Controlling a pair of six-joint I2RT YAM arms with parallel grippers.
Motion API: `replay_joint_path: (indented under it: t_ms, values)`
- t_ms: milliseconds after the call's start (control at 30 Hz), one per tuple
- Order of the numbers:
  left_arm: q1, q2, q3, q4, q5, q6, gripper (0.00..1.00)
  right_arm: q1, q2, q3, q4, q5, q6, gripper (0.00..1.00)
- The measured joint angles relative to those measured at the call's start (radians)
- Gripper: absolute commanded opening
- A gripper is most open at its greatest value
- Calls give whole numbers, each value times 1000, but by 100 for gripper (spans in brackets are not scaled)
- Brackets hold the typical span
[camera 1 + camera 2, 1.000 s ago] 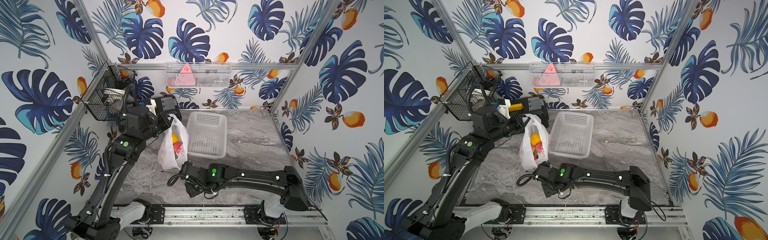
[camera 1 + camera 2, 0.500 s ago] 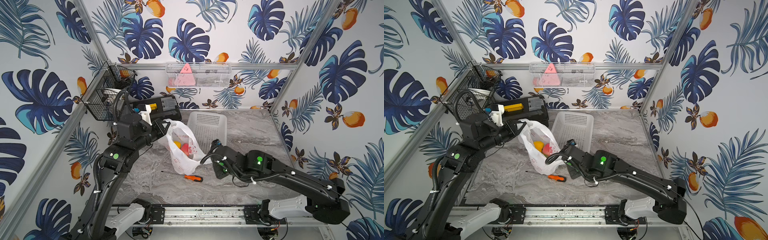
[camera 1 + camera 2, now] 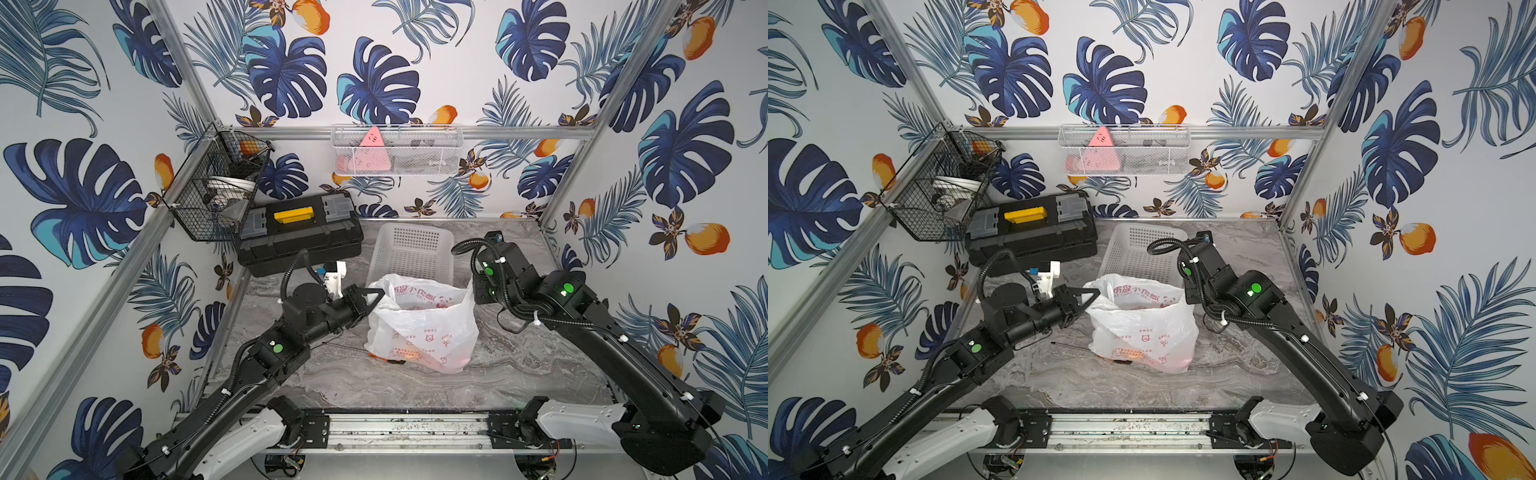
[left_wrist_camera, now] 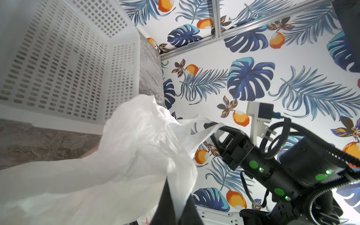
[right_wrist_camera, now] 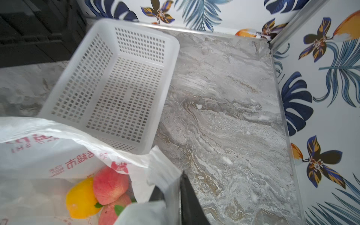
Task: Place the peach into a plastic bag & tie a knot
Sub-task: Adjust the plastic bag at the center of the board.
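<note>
Holding the plastic bag (image 3: 424,324) upright on the tabletop (image 3: 519,365), just in front of the white basket (image 3: 415,227). Clamping the left tool (image 3: 376,297) tight on one handle side of the bag. Holding the opposite handle in the right tool (image 4: 212,127), slightly open around the thin film. Keeping the mouth spread wide between both tools. Showing a pink peach (image 5: 110,185) and a yellow fruit (image 5: 81,198) down inside. Peeking out under the bag's edge farthest from the basket, an orange-handled screwdriver (image 3: 386,359).
</note>
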Motion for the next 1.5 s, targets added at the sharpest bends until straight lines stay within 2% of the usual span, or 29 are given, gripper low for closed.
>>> replay_joint_path:
  t_ms: [133, 233, 300, 400, 500, 567, 633, 733, 800, 900, 1033, 1300, 1400, 1500]
  values:
    - [-36, 4, -174, 136, -43, -19, 0, -50, 3, -59, 3, -66, 14, 56]
    - [-39, 4, -258, 242, -67, -30, 0, -69, 0, -39, -37, -162, 25, 67]
    - [-40, 3, -274, 296, -70, -33, 0, -70, -8, 21, -83, -227, 30, 70]
    - [-40, 2, -279, 389, -69, -11, 0, -70, -23, 182, -163, -310, 35, 69]
    - [-41, 20, -290, 462, -51, 13, 0, -67, 8, 356, -213, -378, 51, 61]
    - [-41, 44, -301, 514, -29, 27, 0, -32, 45, 402, -215, -426, 66, 55]
    - [-41, 82, -311, 576, 3, 39, 1, 24, 84, 359, -184, -486, 81, 48]
    - [-41, 134, -313, 666, 58, 60, 1, 60, 134, 233, -99, -576, 106, 43]
    - [-41, 162, -313, 728, 101, 64, 1, 62, 150, 151, -31, -624, 122, 44]
    - [-41, 177, -313, 774, 152, 84, 0, 55, 179, 51, 61, -699, 134, 51]
    - [-41, 156, -308, 750, 199, 128, 0, 40, 203, -55, 166, -780, 157, 59]
    - [-41, 161, -282, 702, 225, 193, 1, 26, 212, -163, 275, -875, 202, 61]
    - [-41, 187, -276, 706, 237, 196, 1, 21, 241, -164, 292, -899, 215, 58]
    - [-41, 200, -274, 705, 249, 201, 1, 23, 266, -171, 306, -924, 240, 49]
